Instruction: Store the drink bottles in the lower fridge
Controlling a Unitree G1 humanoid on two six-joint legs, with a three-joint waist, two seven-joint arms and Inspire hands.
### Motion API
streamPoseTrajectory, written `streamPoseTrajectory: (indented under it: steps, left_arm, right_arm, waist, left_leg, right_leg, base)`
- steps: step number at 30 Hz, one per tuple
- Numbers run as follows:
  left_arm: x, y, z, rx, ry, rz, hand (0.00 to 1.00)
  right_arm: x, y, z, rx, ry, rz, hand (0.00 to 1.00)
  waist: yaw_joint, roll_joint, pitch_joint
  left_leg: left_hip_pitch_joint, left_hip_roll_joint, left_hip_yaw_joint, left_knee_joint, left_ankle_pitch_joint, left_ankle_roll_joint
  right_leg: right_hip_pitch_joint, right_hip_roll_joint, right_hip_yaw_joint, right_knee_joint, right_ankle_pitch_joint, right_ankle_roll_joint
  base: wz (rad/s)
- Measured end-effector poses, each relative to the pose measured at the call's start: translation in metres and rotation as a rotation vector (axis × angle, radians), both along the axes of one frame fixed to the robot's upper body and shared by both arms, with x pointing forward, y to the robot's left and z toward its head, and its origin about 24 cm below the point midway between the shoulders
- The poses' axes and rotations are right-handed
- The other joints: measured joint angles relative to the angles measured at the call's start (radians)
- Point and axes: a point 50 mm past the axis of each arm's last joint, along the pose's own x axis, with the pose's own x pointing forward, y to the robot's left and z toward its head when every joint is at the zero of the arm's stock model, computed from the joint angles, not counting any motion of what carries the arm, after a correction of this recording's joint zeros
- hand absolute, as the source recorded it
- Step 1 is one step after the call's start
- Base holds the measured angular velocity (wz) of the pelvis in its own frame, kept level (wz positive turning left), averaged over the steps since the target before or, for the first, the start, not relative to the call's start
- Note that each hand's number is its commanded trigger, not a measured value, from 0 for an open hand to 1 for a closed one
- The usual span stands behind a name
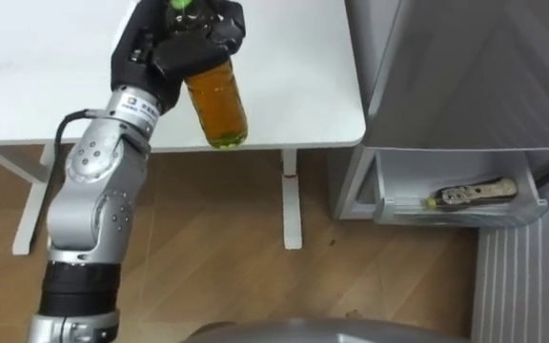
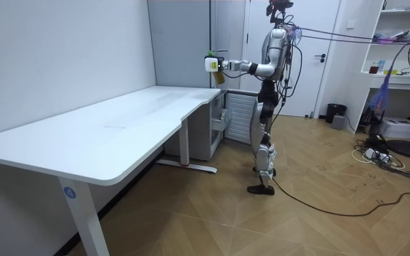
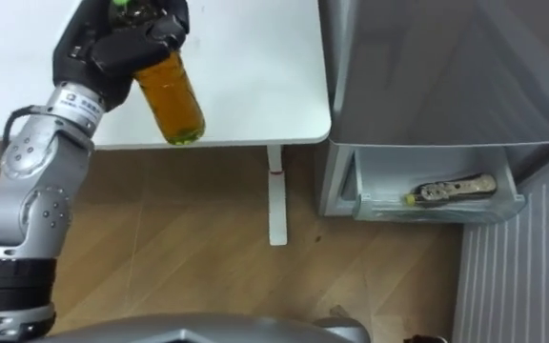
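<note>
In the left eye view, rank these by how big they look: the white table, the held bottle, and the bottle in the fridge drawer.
1. white table, largest.
2. held bottle, in the left hand.
3. lying bottle in the drawer, smallest. It lies farther from the camera, so true sizes may match.

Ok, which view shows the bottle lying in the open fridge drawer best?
The right eye view: the bottle lies whole in the drawer, well inside the frame. The left eye view has it nearer the right edge. The room view hides the drawer's inside.
</note>
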Motion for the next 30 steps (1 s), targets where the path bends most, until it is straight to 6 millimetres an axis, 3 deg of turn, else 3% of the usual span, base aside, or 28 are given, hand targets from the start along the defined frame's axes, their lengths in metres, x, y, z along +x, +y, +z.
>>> streamPoseTrajectory:
  steps: [7,12,19,22,27,30]
  left_arm:
    - [-0.009,-0.005,-0.013,-0.044,0.047,-0.022,1.00]
    - [-0.017,-0.014,-0.026,-0.056,0.097,-0.058,1.00]
    - [-0.025,-0.023,-0.036,-0.074,0.138,-0.100,1.00]
    - [-0.030,-0.029,-0.043,-0.077,0.165,-0.137,1.00]
    - [-0.038,-0.037,-0.061,-0.078,0.240,-0.187,1.00]
    - [-0.039,-0.036,-0.062,-0.064,0.243,-0.187,1.00]
  right_arm:
    - [0.009,0.000,0.001,-0.014,-0.032,0.025,0.00]
    - [0.035,0.003,0.005,-0.029,-0.119,0.083,0.00]
    - [0.050,0.009,0.007,-0.028,-0.165,0.150,0.00]
    - [0.069,0.015,0.012,-0.002,-0.257,0.146,0.00]
    - [0.107,0.064,0.019,0.197,-0.444,0.152,0.00]
    - [0.117,0.080,0.024,0.281,-0.479,0.212,0.00]
  waist:
    - [0.005,-0.004,-0.0001]
    - [0.028,-0.015,-0.0002]
    - [0.029,-0.022,0.0002]
    - [0.029,-0.029,0.0008]
    - [0.030,-0.041,0.0043]
    - [0.031,-0.042,0.0033]
  left_leg:
    - [-0.023,0.000,0.004,0.022,0.002,-0.001]
    - [-0.020,0.000,0.007,0.022,0.002,-0.001]
    - [-0.028,-0.001,-0.002,0.020,0.005,-0.001]
    - [-0.025,-0.001,-0.002,0.020,0.005,-0.002]
    - [-0.031,-0.001,-0.005,0.031,0.006,-0.003]
    - [-0.054,-0.001,-0.007,0.042,0.006,-0.002]
  right_leg:
    - [-0.018,0.000,-0.003,-0.006,0.000,-0.001]
    - [-0.014,-0.001,-0.006,-0.008,0.000,-0.001]
    - [-0.015,-0.001,-0.020,-0.008,0.000,-0.001]
    - [-0.014,-0.001,-0.020,-0.008,0.000,-0.001]
    - [-0.007,-0.001,-0.030,-0.009,0.000,-0.001]
    - [-0.018,-0.002,-0.046,-0.007,0.001,-0.001]
  base:
    - [0.00]
    - [0.02]
    - [0.06]
    - [-0.04]
    - [0.07]
    - [0.15]
